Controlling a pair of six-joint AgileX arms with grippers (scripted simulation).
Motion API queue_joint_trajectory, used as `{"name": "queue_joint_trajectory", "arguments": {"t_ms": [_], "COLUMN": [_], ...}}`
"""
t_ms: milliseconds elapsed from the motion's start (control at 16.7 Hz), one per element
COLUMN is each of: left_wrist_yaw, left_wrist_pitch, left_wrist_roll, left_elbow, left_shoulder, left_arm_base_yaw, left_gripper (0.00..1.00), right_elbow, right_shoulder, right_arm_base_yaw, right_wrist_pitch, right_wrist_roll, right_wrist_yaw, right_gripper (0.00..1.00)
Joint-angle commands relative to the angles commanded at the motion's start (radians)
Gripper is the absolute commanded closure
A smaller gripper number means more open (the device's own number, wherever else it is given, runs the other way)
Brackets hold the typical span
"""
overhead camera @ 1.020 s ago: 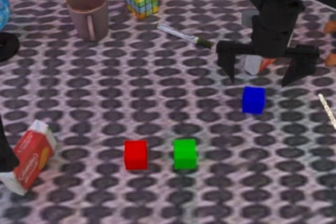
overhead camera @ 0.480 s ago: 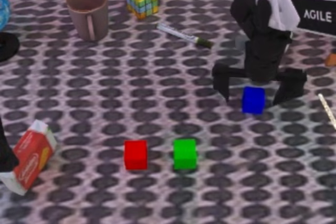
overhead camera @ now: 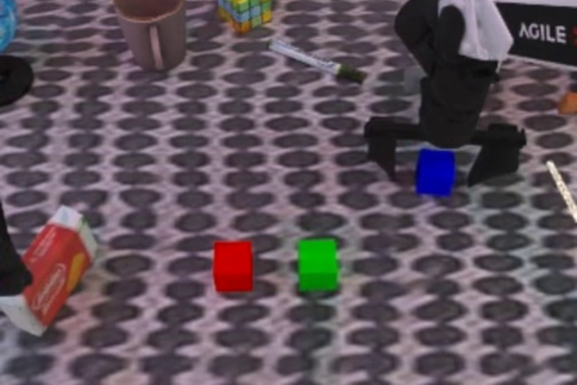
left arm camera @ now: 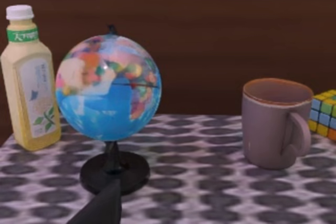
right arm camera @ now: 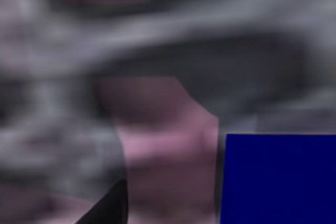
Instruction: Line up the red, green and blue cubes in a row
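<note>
The right tool (overhead camera: 444, 152) hangs low over the right half of the surface (overhead camera: 270, 151), its two dark fingers spread wide apart, one on each side of the blue cube (overhead camera: 435, 171). From above, the cube sits roughly midway between the left-hand finger and the right-hand one, so the straddle looks about centred. I cannot tell whether either finger touches it.

The red cube (overhead camera: 233, 265) and the green cube (overhead camera: 317, 264) stand side by side toward six o'clock, a small gap between them, already reading as the start of a row. The blue one lies up at about two o'clock from the green, well out of line.

My worry is the closing. If the fingers come together even slightly off-centre, the nearer one would reach the cube first and could shove or twist it, leaving a corner grip that may slip during the carry. If the tool is not low enough, the fingertips might catch only the upper edge.

The set-down has its own hazard: the free place is just beside the green cube, and those wide fingers could nudge green and spoil the line.

The marker (overhead camera: 317, 59) and mug (overhead camera: 151, 21) lie toward twelve o'clock, clear of the path. The left arm is parked at the left edge by the carton (overhead camera: 56, 268); whether its tool is apart or together I cannot tell.
</note>
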Motion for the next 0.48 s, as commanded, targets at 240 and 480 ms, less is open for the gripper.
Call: {"name": "queue_joint_trajectory", "arguments": {"t_ms": [240, 480], "left_wrist_yaw": [0.000, 0.000], "left_wrist_pitch": [0.000, 0.000], "left_wrist_roll": [0.000, 0.000], "left_elbow": [0.000, 0.000], "left_shoulder": [0.000, 0.000], "left_arm_base_yaw": [0.000, 0.000], "left_gripper": [0.00, 0.00], "right_elbow": [0.000, 0.000], "right_shoulder": [0.000, 0.000], "right_arm_base_yaw": [0.000, 0.000], "right_wrist_pitch": [0.000, 0.000], "right_wrist_roll": [0.000, 0.000], "right_wrist_yaw": [0.000, 0.000], "right_gripper": [0.53, 0.83]}}
